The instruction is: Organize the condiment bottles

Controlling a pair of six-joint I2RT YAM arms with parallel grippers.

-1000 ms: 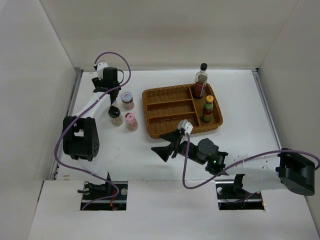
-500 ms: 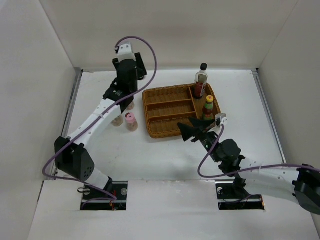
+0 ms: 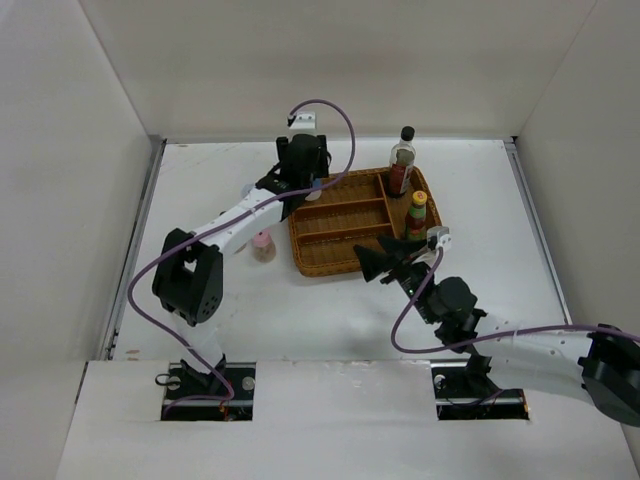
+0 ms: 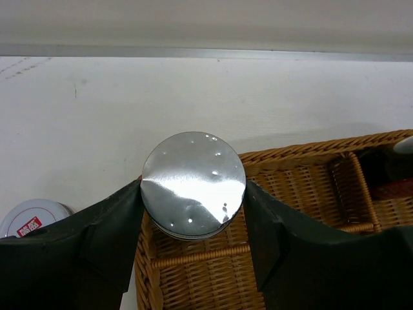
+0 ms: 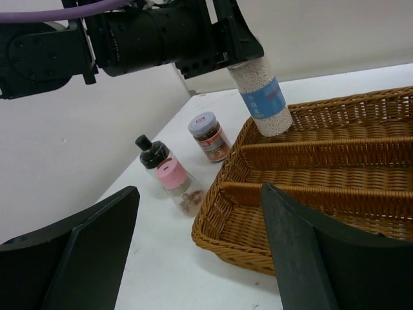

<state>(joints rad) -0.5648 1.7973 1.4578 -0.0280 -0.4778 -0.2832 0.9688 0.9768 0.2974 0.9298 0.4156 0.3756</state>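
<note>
While the left claw (image 4: 193, 188) grips the silver-lidded jar (image 4: 192, 169), with one dark finger (image 4: 110, 226) pressed against each side of the lid, the jar is held upright over the far-left corner of the wicker basket (image 3: 340, 232). The right wrist view shows this jar full of pale grains and wrapped in a blue label. Its lower end is over the long compartment nearest the far edge of the table (image 3: 480, 200). Its base shows above the wicker divider, but I cannot tell whether it touches the basket floor.

The basket lies toward the far edge, a little right of the middle. In its right-hand section stand the tall black-capped bottle (image 3: 402, 162), nearer the far edge, and the yellow-capped bottle (image 3: 417, 214), just in front of it. Both are upright.

Three jars stand on the bare table to the left of the basket, close together and upright. The patterned white-lidded jar (image 5: 206, 134) is nearest the far edge. The black-lidded jar (image 5: 153, 152) and the pink-lidded jar (image 5: 175, 182) are side by side nearer the front, with the pink one closest to the basket's left rim. From above, the left arm covers most of two of them and only the pink lid and part of the white lid show.

The right claw (image 5: 199, 190) is spread wide and holds nothing. It sits well above the table beside the basket's near rim and faces across the basket toward the left claw.
</note>
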